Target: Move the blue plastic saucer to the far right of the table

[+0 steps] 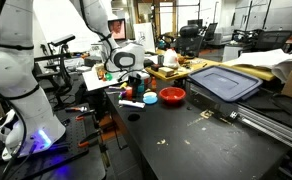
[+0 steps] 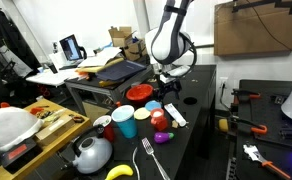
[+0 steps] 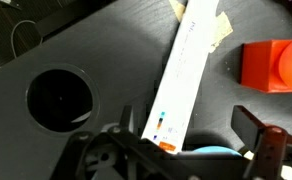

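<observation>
The blue plastic saucer (image 1: 150,99) lies on the black table (image 1: 186,140) next to the red bowl (image 1: 172,96). It also shows in an exterior view (image 2: 150,108). In the wrist view only its far rim (image 3: 211,152) shows at the bottom edge, between the fingers. My gripper (image 1: 130,88) hangs just above the table beside the saucer, seen too in an exterior view (image 2: 166,90). In the wrist view the gripper (image 3: 191,135) is open and empty, with a long white box (image 3: 191,70) lying under it.
A large grey-blue bin lid (image 1: 224,82) lies behind the red bowl. A blue cup (image 2: 124,122), a kettle (image 2: 92,153), a fork (image 2: 152,160) and a banana (image 2: 119,172) crowd one table end. An orange-red object (image 3: 276,65) sits near the box. A metal rail (image 1: 271,125) runs along the edge.
</observation>
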You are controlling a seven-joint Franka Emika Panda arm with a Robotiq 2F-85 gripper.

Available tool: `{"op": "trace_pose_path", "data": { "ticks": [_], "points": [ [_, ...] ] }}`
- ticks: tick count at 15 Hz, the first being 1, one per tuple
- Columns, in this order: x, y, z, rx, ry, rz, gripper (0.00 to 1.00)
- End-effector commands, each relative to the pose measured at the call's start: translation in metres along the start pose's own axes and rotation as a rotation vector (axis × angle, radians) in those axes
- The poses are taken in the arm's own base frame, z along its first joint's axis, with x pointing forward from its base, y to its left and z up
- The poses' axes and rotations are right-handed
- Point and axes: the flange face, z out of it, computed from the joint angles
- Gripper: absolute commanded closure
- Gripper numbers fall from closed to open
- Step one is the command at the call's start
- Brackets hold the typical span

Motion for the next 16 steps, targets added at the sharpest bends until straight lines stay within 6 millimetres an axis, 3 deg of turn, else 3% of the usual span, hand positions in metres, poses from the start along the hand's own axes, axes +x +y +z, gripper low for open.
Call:
{"op": "trace_pose_path", "data": {
  "ticks": [1,10,16],
  "points": [
    [0.007,-0.004,-0.012,0.028,0.046,0.034,0.0],
    [0.041,-0.009,-0.024,0.073,0.126,0.047,0.0],
    [0.069,0.014,-0.006,0.151,0.104,0.103,0.0]
  ]
}}
